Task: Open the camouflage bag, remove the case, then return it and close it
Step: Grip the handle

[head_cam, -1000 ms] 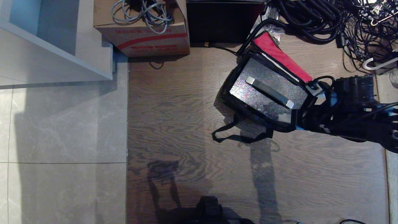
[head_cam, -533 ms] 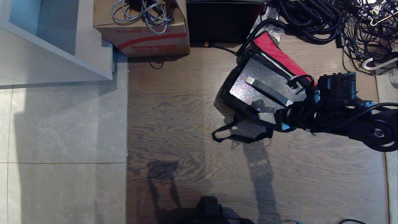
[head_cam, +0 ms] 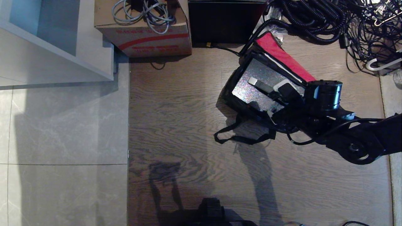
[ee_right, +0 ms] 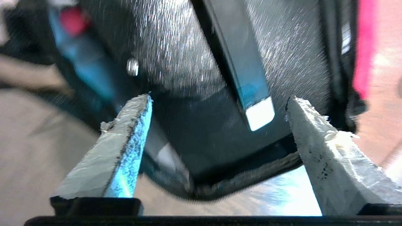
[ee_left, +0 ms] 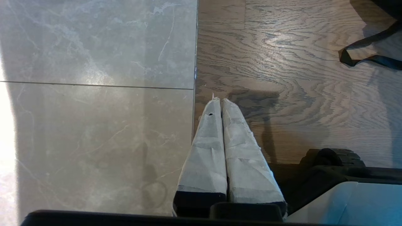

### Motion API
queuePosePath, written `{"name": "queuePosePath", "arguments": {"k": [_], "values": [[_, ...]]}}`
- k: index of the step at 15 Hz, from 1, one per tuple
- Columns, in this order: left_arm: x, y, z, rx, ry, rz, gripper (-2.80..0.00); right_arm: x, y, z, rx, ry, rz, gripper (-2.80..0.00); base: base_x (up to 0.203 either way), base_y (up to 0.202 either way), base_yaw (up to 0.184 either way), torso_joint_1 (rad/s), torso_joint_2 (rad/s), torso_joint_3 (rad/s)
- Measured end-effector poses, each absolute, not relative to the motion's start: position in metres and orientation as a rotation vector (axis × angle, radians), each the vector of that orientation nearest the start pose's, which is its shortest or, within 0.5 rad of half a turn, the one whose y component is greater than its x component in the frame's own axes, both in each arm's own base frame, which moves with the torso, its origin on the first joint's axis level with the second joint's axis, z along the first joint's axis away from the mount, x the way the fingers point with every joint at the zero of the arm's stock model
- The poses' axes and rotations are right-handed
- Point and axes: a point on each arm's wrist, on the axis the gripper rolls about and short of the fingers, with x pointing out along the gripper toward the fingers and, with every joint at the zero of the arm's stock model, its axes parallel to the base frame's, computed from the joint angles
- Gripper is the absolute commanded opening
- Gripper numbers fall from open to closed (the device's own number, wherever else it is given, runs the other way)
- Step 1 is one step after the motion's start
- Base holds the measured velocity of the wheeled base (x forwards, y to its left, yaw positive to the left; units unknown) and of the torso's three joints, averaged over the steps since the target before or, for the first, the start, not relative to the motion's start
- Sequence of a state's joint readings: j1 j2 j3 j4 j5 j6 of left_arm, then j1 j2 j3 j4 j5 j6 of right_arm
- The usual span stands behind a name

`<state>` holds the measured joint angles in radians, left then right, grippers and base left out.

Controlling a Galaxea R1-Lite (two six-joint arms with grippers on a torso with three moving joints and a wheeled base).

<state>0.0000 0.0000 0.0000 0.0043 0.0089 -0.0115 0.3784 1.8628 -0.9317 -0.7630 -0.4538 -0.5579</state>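
My left gripper point(ee_left: 221, 103) hangs parked over the floor point(head_cam: 176, 119) where tile meets wood, fingers pressed together on nothing. Further right the bag point(head_cam: 230, 91) lies on the wood, lid point(head_cam: 282, 56) thrown back, the case point(head_cam: 248, 91) sitting inside it. My right gripper point(ee_right: 218, 99) hovers over the case handle point(ee_right: 238, 62), fingers spread wide, holding nothing.

You've got a glittery speckled grey hard case point(head_cam: 251, 89) in a soft cloth camouflage bag point(head_cam: 284, 56) with matt red lining, sitting on grainy wood-look flooring point(head_cam: 188, 125).
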Motion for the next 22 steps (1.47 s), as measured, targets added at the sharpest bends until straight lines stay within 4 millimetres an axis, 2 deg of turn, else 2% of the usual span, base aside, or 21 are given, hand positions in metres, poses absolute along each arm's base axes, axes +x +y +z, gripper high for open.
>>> {"name": "queuePosePath", "arguments": {"k": [3,6,10,16,18,22], "values": [[-0.023,0.0,0.075,-0.012,0.004,0.009,-2.8,0.327,0.137,0.172,-0.648,0.142,-0.02,0.0,0.0,0.0,0.0,0.0,0.0,0.0],[-0.023,0.0,0.075,-0.012,0.004,0.009,-2.8,0.333,0.142,0.173,-0.744,0.069,-0.059,0.0,0.0,0.0,0.0,0.0,0.0,0.0],[-0.023,0.0,0.075,-0.012,0.005,0.009,-2.8,0.345,0.144,0.166,-0.843,0.002,-0.178,0.0,0.0,0.0,0.0,0.0,0.0,0.0],[-0.023,0.0,0.075,-0.011,0.004,0.009,-2.8,0.371,0.15,0.155,-0.835,-0.03,-0.303,0.0,0.0,0.0,0.0,0.0,0.0,0.0],[-0.023,0.0,0.075,-0.011,0.005,0.009,-2.8,0.383,0.147,0.155,-0.837,-0.052,-0.34,0.0,0.0,0.0,0.0,0.0,0.0,0.0],[-0.023,0.0,0.075,-0.011,0.004,0.009,-2.8,0.405,0.121,0.153,-0.914,-0.062,-0.447,0.0,0.0,0.0,0.0,0.001,0.0,0.007]]}}
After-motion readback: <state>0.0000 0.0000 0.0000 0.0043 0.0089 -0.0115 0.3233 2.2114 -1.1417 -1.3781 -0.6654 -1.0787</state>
